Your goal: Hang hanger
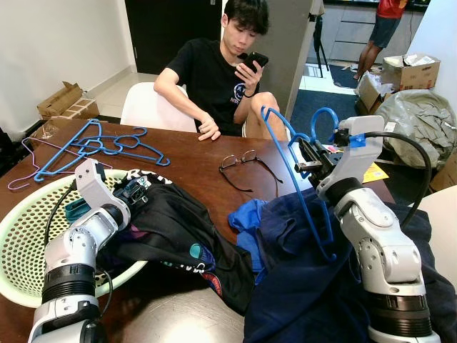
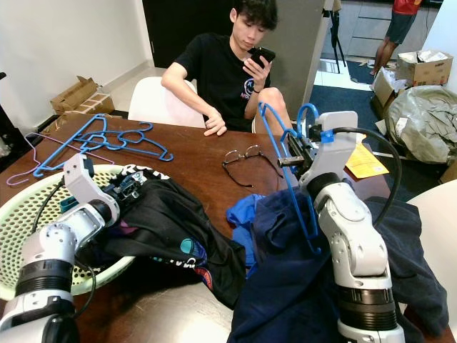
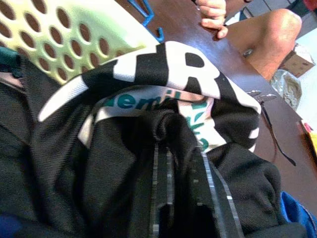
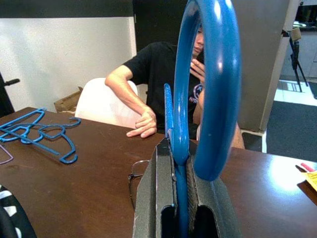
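Left eye view, left to right: a pile of blue hangers (image 1: 96,146) lies on the far left of the brown surface (image 1: 193,161), with a thin pink hanger (image 1: 25,175) beside it. Nearer the robot, a pale green perforated basket (image 1: 18,236) sits at the surface edge. A black garment (image 1: 178,236) with white lettering spills over the basket rim onto the surface. The left gripper (image 1: 132,187) is buried in this garment at the rim; in the left wrist view its jaws are pressed together on a fold of the black fabric.

A pair of glasses (image 1: 243,168) lies mid-surface, apart from the clothing. A blue cloth (image 1: 246,218) and a dark navy garment (image 1: 300,279) are heaped right of the black garment.

The right gripper (image 1: 308,158) is raised above the navy heap, its jaws pinching 1 blue hanger (image 1: 300,189) just below the hook. The hanger body hangs down in front of the right arm, reaching the navy garment.

A seated person (image 1: 225,71) holding a phone (image 1: 255,60) faces the surface from the far side. Cardboard boxes (image 1: 407,71) stand behind, at right.
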`<state>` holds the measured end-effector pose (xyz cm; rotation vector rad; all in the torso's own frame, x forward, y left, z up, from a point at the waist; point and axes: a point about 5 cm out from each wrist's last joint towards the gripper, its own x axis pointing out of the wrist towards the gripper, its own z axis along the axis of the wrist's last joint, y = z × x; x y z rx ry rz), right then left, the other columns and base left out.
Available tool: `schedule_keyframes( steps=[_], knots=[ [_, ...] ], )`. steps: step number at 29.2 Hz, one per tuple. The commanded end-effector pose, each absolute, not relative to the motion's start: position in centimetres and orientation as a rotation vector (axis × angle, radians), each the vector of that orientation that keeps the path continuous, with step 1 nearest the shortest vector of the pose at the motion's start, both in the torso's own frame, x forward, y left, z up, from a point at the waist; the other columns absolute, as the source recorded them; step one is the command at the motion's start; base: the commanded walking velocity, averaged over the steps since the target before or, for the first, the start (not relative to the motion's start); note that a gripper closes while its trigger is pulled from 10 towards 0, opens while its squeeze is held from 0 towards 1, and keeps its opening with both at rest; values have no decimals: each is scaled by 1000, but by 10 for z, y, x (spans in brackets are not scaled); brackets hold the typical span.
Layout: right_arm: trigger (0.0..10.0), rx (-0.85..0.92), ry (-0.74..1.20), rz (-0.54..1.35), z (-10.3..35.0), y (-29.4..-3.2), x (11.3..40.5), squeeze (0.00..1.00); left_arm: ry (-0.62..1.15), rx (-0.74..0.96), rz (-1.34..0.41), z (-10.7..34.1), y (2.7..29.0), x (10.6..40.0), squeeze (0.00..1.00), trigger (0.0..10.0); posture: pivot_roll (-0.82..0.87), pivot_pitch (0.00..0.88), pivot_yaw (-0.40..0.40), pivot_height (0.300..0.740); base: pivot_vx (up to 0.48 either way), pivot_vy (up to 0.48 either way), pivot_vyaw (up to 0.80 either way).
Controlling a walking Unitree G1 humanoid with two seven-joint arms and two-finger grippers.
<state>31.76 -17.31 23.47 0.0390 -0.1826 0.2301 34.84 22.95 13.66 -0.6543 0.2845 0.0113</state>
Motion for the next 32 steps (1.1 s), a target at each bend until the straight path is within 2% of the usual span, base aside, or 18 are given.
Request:
schedule_keyframes(
  steps=[1, 3, 5, 6, 7, 8, 9, 11, 12, 13, 14, 16, 17, 18, 29, 31, 32],
  knots=[
    [10000, 36, -181, 229, 235, -173, 317, 0, 253, -589, 54, 150, 242, 350, 0, 0, 13, 38, -18, 740, 0, 0, 0],
    [10000, 36, -181, 229, 235, -173, 317, 0, 253, -589, 54, 150, 242, 350, 0, 0, 13, 38, -18, 740, 0, 0, 0],
    [10000, 39, -183, 229, 235, -172, 317, 0, 176, -479, 51, 177, 247, 353, 0, 0, 17, 35, -18, 740, 0, 0, 0],
    [10000, 39, -183, 229, 235, -172, 317, 0, 176, -479, 51, 177, 247, 353, 0, 0, 17, 35, -18, 740, 0, 0, 0],
    [10000, 40, -183, 228, 236, -172, 318, 0, 140, -434, 42, 191, 248, 354, 0, 0, 19, 34, -18, 740, 0, 0, 0],
    [10000, 43, -184, 228, 235, -171, 318, 0, 47, -315, 17, 227, 249, 356, 0, 0, 22, 29, -17, 740, 0, 0, 0],
    [10000, 43, -184, 228, 235, -171, 318, 0, 47, -315, 17, 227, 249, 356, 0, 0, 22, 29, -17, 740, 0, 0, 0],
    [10000, 46, -187, 227, 236, -170, 319, 0, -88, -153, -48, 272, 242, 353, 0, 0, 20, 27, -14, 740, 0, 0, 0],
    [10000, 46, -187, 227, 236, -170, 319, 0, -88, -153, -48, 272, 242, 353, 0, 0, 20, 27, -14, 740, 0, 0, 0],
    [10000, 48, -189, 225, 236, -170, 319, 0, -216, -95, -148, 312, 229, 346, 0, 0, 29, 22, -14, 740, 0, 0, 0],
    [10000, 48, -189, 225, 236, -170, 319, 0, -216, -95, -148, 312, 229, 346, 0, 0, 29, 22, -14, 740, 0, 0, 0],
    [10000, 56, -193, 224, 236, -169, 321, 0, -441, -18, -383, 382, 204, 319, 0, 0, 44, 9, -8, 740, 0, 0, 0],
    [10000, 59, -194, 224, 235, -168, 321, 0, -494, 1, -449, 398, 197, 309, 0, 0, 44, 9, -8, 740, 0, 0, 0],
    [10000, 63, -195, 225, 235, -167, 322, 0, -520, 10, -481, 407, 196, 304, 0, 1020, 46, 4, -6, 740, 0, 0, 0],
    [10000, 71, -200, 219, 234, -169, 324, 0, -634, -95, -601, 433, 191, 283, 0, 1333, 53, 0, -6, 740, 0, 0, 0],
    [10000, 73, -201, 220, 234, -168, 324, 0, -659, -73, -601, 439, 192, 278, 0, 2235, 55, 0, -7, 740, 0, 0, 0],
    [10000, 73, -201, 220, 234, -168, 324, 0, -659, -73, -601, 439, 192, 278, 0, 2235, 55, 0, -7, 740, 0, 0, 0]
  ],
)
